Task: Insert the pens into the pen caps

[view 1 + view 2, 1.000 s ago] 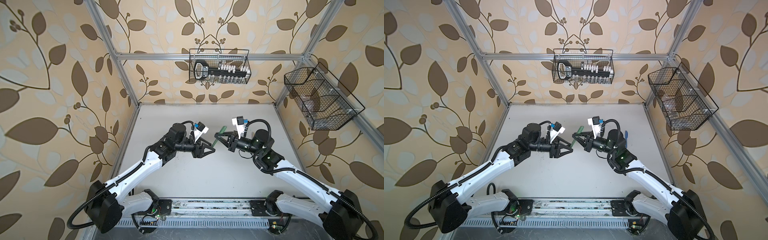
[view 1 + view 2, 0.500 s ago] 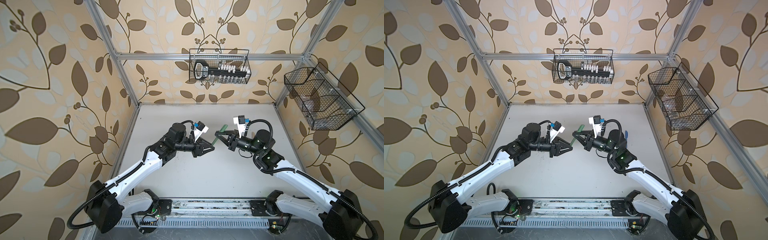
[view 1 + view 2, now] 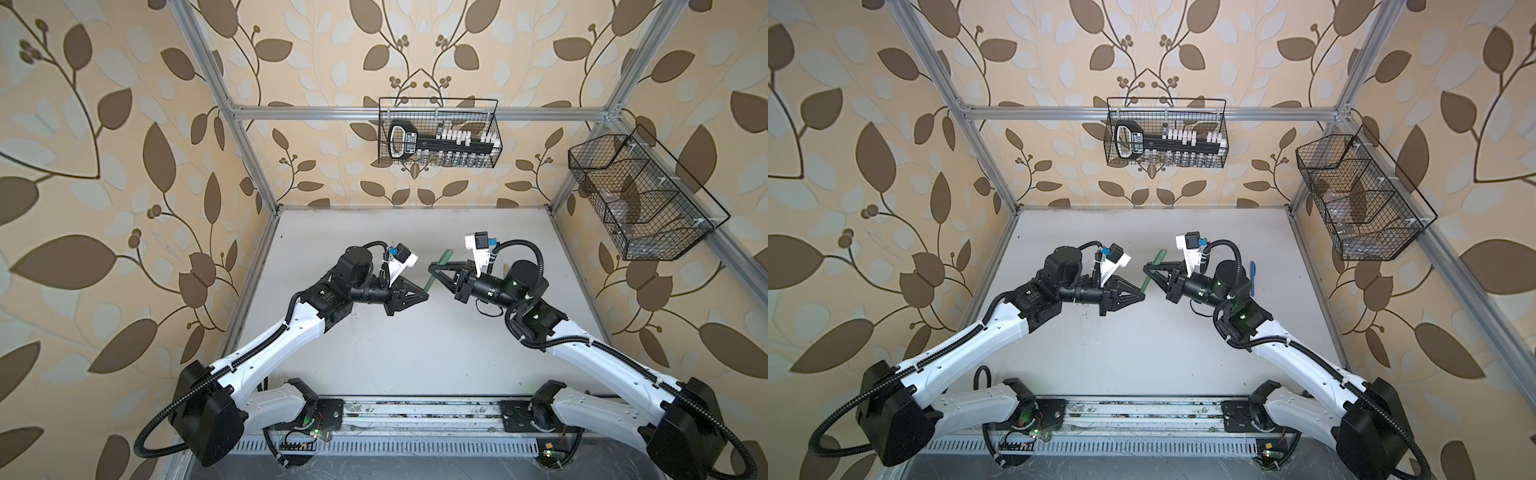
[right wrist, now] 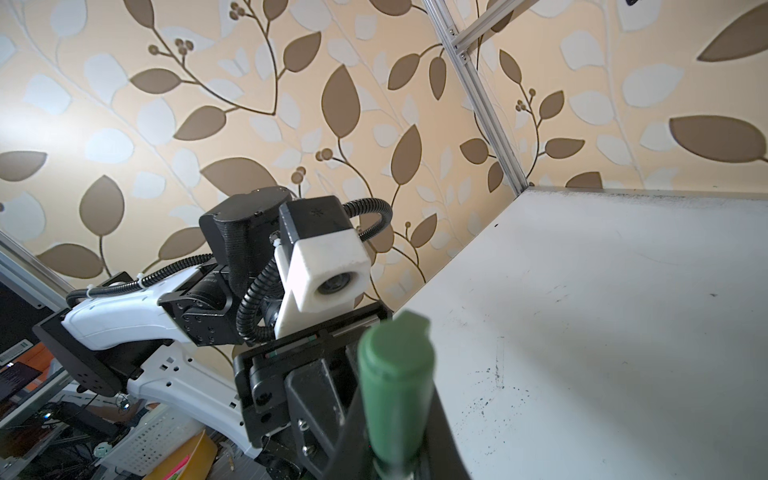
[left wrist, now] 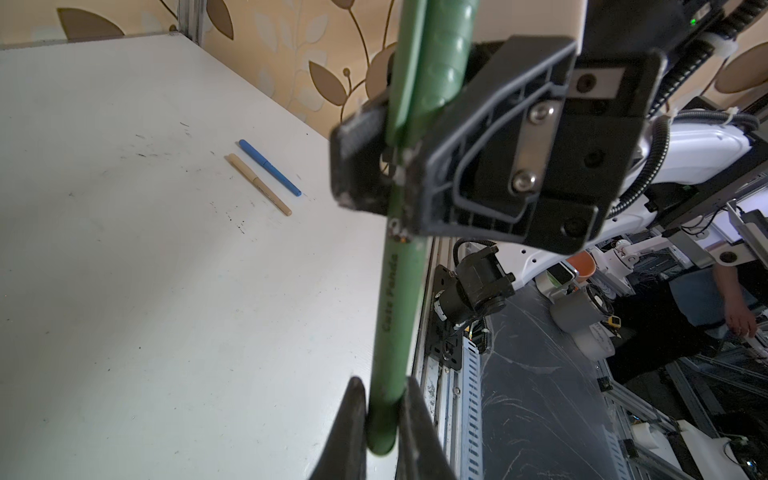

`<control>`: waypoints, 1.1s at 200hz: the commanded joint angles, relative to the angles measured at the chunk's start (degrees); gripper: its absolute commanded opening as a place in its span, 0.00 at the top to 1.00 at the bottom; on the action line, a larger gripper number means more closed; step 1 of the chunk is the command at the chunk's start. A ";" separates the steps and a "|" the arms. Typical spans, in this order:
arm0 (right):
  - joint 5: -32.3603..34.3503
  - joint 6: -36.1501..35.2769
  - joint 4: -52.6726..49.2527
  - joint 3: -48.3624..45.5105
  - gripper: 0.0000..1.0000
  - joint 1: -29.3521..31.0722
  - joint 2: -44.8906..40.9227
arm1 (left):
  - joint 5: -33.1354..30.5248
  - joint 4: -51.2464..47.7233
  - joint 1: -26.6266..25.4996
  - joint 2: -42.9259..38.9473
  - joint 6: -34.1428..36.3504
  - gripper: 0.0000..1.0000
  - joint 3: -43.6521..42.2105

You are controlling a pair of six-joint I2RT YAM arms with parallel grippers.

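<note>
A white bench (image 3: pixel 415 353) fills a booth papered with brown leaves. In both top views, two white-and-black robot arms reach in from the near edge and meet nose to nose above the bench's middle.

Between them the green pen (image 5: pixel 395 291) hangs slanted, lifted clear of the bench. The right fingers (image 5: pixel 478 166) are clamped on its thicker end, where the green cap (image 4: pixel 395 374) with its clip sits over the barrel. How fully the cap is seated cannot be told.

The left fingers (image 5: pixel 353 428) stood apart around the pen's bare far end a second ago and have now closed together onto it. The pen is therefore held at both ends. This probably means the arms are set to press barrel and cap together, or to pass the pen across.

On the bench's right side, the blue pen (image 5: pixel 269 167) and the tan pen (image 5: pixel 258 183) lie side by side, nearly touching. Whether they wear caps is unclear.
</note>
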 commanded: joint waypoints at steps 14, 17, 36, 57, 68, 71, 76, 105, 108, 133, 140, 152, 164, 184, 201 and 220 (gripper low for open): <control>1.75 -5.45 -5.40 -0.17 1.00 1.55 -1.74 | -1.51 1.70 0.47 0.46 -0.77 1.00 2.23; 2.00 -5.67 -5.78 -0.09 1.00 1.55 -1.82 | -1.68 1.60 0.49 0.47 -0.61 1.00 2.20; 2.65 -6.57 -7.88 0.09 1.00 1.63 -2.67 | -2.82 1.07 0.46 0.56 -0.21 1.00 2.13; 3.49 -7.99 -10.62 0.45 0.91 1.57 -3.77 | -3.63 0.23 0.45 0.56 0.47 1.00 2.05; 3.70 -8.48 -11.97 0.68 0.80 1.39 -4.45 | -4.09 -0.79 0.43 0.73 1.24 1.00 2.23; 3.68 -8.54 -12.37 0.73 0.78 1.23 -4.69 | -4.26 -1.13 0.45 0.80 1.61 1.00 2.30; 3.71 -8.67 -12.90 0.86 0.74 1.00 -5.02 | -4.52 -1.52 0.44 0.89 1.86 1.00 2.32; 2.48 -8.92 -16.64 1.67 0.54 -1.22 -7.41 | -5.19 -3.58 0.48 1.80 3.62 1.00 2.33; 2.23 -8.91 -16.98 1.75 0.54 -1.56 -7.77 | -5.11 -3.71 0.47 1.99 3.75 1.00 2.33; -0.39 -8.57 -19.14 2.05 0.52 -5.02 -10.03 | -4.29 -4.58 0.43 2.47 4.81 1.00 1.94; -0.94 -8.59 -19.96 2.38 0.50 -5.96 -10.42 | -4.25 -4.58 0.48 2.45 4.95 1.00 1.68; -1.76 -8.81 -20.93 2.93 0.48 -7.40 -11.11 | -4.03 -4.74 0.48 2.42 5.25 1.00 1.41; -2.61 -8.86 -21.92 3.79 0.47 -8.81 -11.24 | -3.78 -4.75 0.45 2.19 5.57 1.00 1.14; -3.57 -8.80 -23.82 5.68 0.46 -10.92 -9.84 | -2.94 -4.67 0.49 1.51 6.04 1.00 0.63; -5.07 -8.33 -22.87 6.33 0.49 -11.70 -8.22 | -2.71 -4.42 0.46 0.77 6.38 1.00 0.16; -7.02 -6.32 -19.73 6.08 0.49 -11.55 -6.54 | -2.75 -3.75 0.48 -0.07 6.49 1.00 -0.56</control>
